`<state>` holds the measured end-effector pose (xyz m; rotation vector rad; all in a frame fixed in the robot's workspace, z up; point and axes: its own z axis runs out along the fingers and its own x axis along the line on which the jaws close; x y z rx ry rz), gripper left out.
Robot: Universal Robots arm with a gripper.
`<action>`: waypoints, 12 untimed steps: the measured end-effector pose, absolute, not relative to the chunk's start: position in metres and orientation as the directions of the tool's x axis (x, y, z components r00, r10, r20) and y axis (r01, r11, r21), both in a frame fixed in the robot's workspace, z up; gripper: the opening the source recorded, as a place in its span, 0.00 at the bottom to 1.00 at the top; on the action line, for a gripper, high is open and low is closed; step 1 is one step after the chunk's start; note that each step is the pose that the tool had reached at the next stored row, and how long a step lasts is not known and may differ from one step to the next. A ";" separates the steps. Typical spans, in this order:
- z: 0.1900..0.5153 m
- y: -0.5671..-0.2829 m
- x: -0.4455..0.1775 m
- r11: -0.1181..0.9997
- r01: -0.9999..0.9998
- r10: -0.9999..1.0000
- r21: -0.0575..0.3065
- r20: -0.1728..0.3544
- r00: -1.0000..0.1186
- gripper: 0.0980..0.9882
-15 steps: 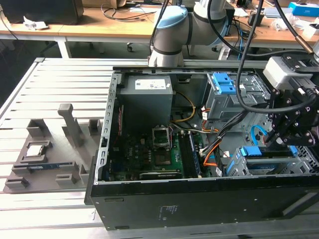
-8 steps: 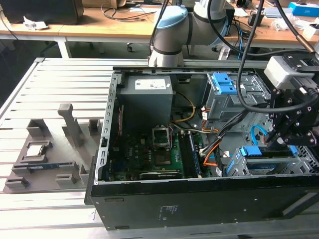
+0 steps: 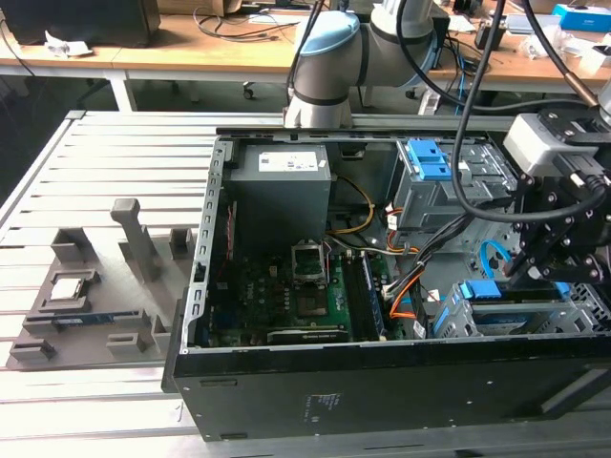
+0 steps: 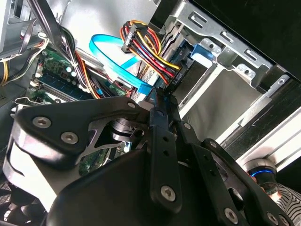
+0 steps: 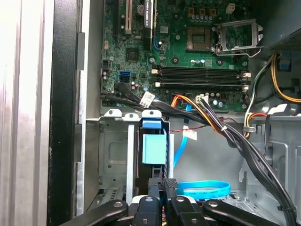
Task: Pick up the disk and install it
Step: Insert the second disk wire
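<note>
The disk [image 3: 511, 313] lies in the drive cage at the lower corner of the open computer case [image 3: 286, 382], on the exterior view's right, its blue rail [image 3: 480, 290] along the near edge. In the first wrist view the disk's blue rail end [image 5: 154, 148] sits inside the metal bay. My gripper [image 3: 525, 273] hangs just above the disk's rail. Its fingers [image 5: 155, 184] are nearly closed, right behind the blue rail end. In the second wrist view the gripper [image 4: 161, 101] points at the cable bundle [image 4: 146, 52] beside the bay.
A blue flat cable [image 5: 202, 189] loops beside the fingers, and black and orange wires [image 5: 221, 127] cross above the bay. The motherboard [image 3: 296, 296], power supply [image 3: 282, 196] and upper cage with blue latches [image 3: 428, 160] fill the case. A grey fixture with a chip [image 3: 69, 288] lies outside.
</note>
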<state>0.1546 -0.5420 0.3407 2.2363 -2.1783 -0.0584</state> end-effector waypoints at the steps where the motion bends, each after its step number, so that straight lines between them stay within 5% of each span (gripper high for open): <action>1: 0.340 -0.542 0.155 -0.027 -0.999 -1.000 0.040 -0.013 0.026 0.07; 7: 0.339 -0.542 0.155 -0.027 -0.999 -1.000 0.040 -0.013 0.027 0.08; 8: 0.339 -0.542 0.155 -0.027 -0.999 -1.000 0.040 -0.012 0.027 0.22; 12: 0.365 -0.542 0.155 -0.027 -0.999 -1.000 0.040 -0.011 0.027 0.22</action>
